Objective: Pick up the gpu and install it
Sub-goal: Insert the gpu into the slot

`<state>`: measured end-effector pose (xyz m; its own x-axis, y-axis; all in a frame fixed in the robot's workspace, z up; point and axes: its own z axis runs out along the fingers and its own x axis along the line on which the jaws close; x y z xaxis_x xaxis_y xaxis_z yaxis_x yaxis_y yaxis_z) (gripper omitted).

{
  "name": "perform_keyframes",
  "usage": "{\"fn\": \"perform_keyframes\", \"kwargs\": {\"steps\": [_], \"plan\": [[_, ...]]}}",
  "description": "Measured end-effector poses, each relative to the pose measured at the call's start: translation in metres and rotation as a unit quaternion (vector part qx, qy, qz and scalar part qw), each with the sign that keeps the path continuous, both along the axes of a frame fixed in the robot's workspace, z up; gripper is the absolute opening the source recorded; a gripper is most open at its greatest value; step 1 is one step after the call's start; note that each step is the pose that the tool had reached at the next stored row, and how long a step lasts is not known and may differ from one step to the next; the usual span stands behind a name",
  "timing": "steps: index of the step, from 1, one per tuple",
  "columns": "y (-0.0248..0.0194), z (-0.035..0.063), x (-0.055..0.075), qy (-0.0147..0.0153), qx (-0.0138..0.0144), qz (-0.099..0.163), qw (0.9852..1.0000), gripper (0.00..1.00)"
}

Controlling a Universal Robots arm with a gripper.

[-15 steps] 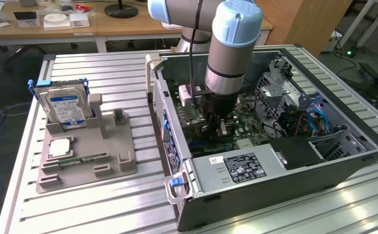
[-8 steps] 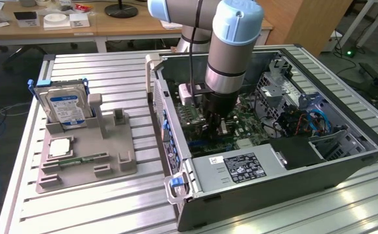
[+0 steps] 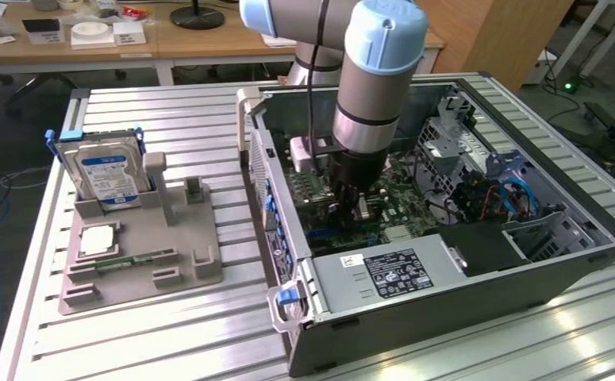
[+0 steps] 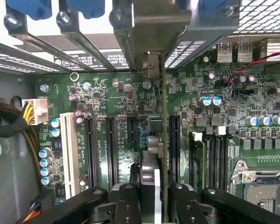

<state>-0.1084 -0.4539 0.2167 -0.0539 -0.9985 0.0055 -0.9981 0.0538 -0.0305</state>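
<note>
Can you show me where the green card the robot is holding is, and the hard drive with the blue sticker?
gpu point(image 4: 164, 116), wrist view, thin green edge above the hand.
hard drive point(image 3: 106, 171), exterior view, on its blue label.

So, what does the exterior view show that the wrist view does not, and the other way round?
Exterior view alone: the hard drive with a blue label standing in the grey holder on the slatted table, beside the open computer case, and the power supply.

Wrist view alone: the black expansion slots, the white slot and the CPU socket up close.

Both: the gripper shut on the gpu, held edge-on over the motherboard.
</note>
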Motion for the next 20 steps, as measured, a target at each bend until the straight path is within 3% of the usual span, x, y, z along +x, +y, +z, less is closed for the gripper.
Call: {"fn": "perform_keyframes", "kwargs": {"steps": [20], "plan": [[0.0, -0.0053, 0.0, 0.0, 0.0003, 0.0, 1.0, 0.28]]}}
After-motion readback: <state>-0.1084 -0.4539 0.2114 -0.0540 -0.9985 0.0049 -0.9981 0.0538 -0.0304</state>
